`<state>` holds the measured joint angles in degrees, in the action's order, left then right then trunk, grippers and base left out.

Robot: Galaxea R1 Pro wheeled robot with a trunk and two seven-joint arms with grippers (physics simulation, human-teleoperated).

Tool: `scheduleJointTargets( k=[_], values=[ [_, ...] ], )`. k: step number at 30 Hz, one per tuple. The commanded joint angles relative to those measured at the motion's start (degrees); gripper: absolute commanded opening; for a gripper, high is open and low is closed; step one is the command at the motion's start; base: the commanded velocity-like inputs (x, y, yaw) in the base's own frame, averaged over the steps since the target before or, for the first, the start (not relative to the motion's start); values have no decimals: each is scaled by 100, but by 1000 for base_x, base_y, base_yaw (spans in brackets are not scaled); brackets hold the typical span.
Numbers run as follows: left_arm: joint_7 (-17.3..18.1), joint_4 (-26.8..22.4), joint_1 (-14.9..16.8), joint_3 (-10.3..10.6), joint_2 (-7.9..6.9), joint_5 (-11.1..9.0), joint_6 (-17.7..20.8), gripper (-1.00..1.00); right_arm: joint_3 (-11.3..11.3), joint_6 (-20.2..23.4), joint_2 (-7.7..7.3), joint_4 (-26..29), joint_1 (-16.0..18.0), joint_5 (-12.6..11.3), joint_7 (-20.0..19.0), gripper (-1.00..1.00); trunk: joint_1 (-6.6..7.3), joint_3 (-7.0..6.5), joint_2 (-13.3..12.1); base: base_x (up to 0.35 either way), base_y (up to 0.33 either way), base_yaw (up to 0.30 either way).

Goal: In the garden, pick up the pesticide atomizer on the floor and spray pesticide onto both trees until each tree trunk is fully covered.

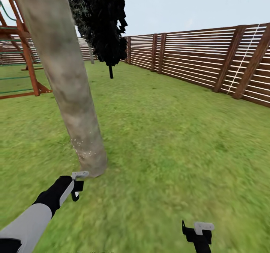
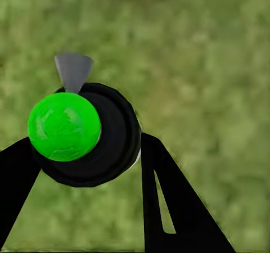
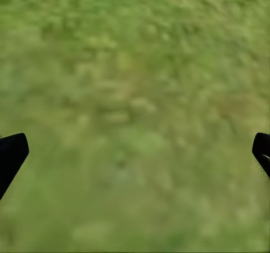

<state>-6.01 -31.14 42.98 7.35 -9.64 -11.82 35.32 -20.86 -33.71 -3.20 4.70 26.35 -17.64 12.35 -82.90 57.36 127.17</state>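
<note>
Black fingers of the right gripper (image 1: 198, 232) sit lowest in the head view, spread wide apart over bare grass (image 1: 168, 151), with nothing between them in the right wrist view (image 3: 135, 152). Further forward on the left side, the left gripper (image 1: 77, 187) is pinched on the pesticide atomizer (image 2: 93, 135); its wrist view shows a dark round body with a bright green cap and a grey nozzle tip, wedged between the two black fingers (image 2: 169, 202). The gripper hangs just beside the foot of the tree trunk (image 1: 63, 73), a thick mottled grey-tan column. Pale whitish specks of pesticide (image 1: 83, 148) dot the trunk's lowest part. Beyond stand a near-black conifer (image 1: 103, 20), a reddish wooden play frame (image 1: 22, 46) at left, and the brown slatted fence (image 1: 202, 57) enclosing the lawn.
</note>
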Motion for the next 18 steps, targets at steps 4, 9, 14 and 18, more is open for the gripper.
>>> scheduleJointTargets(
  k=[4, 9, 14, 18],
  values=[
    [-38, 191, 0, 29, -15, -84, 55, -100, -45, -4, -1, 5, 2, -29, 22, 100, 1, 5, 2, 120, -269, 47],
    [-58, 597, 0, 47, -3, -90, -2, -100, -50, -4, 2, 5, 1, -29, 20, 100, 1, 5, 2, 166, -256, 1],
    [-53, 579, 0, 36, 14, -102, -32, -100, -44, -4, -3, 5, 2, -32, 21, 100, 1, 5, 2, 168, -255, 0],
    [-52, 566, 0, 34, 9, -101, -41, -100, -48, -4, -1, 5, 0, -30, 21, 100, 1, 5, 2, 150, -257, 29]
  ],
)
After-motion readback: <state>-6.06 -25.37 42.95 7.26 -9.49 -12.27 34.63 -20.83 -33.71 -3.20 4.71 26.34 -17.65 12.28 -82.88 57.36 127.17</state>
